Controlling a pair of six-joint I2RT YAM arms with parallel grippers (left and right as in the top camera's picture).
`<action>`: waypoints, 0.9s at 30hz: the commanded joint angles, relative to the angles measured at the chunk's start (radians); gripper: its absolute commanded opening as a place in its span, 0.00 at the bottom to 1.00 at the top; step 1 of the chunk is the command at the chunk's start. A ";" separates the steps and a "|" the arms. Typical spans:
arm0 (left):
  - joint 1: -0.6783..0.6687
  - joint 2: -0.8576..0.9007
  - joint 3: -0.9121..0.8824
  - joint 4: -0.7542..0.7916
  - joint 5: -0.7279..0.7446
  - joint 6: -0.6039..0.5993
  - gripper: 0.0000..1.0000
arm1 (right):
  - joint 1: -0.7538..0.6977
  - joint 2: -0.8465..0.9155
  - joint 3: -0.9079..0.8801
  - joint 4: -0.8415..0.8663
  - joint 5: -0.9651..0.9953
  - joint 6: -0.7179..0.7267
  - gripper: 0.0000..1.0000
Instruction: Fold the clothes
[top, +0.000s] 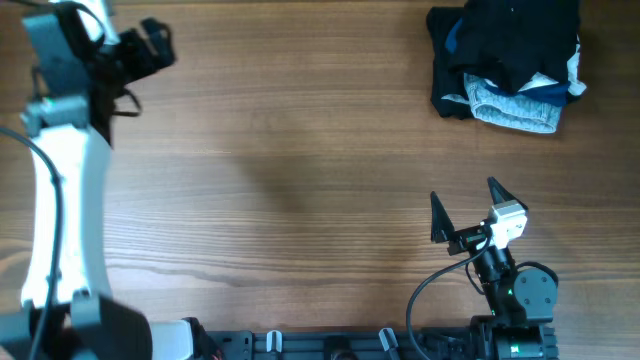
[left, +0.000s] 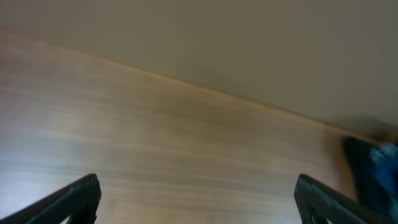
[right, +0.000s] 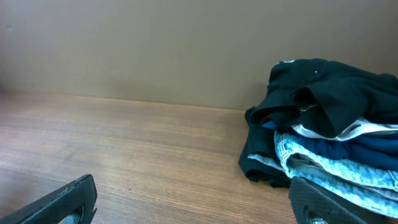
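A pile of dark and light-blue clothes lies folded and stacked at the far right of the wooden table. It also shows in the right wrist view and as a dark blur at the right edge of the left wrist view. My right gripper is open and empty near the front right, well short of the pile. My left gripper is open and empty at the far left, raised above the table. Both wrist views show jaws spread wide over bare wood.
The wooden table runs between the two arms. A plain beige wall stands behind the far edge. The arm bases and cables sit along the front edge.
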 joint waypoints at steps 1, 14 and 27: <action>-0.079 -0.167 -0.279 0.264 0.023 0.067 1.00 | 0.000 -0.013 -0.001 0.003 0.014 0.016 1.00; -0.092 -0.707 -1.007 0.686 -0.012 0.064 1.00 | 0.000 -0.013 -0.001 0.003 0.014 0.015 1.00; -0.090 -1.257 -1.460 0.802 -0.026 0.064 1.00 | 0.000 -0.013 -0.001 0.003 0.014 0.016 1.00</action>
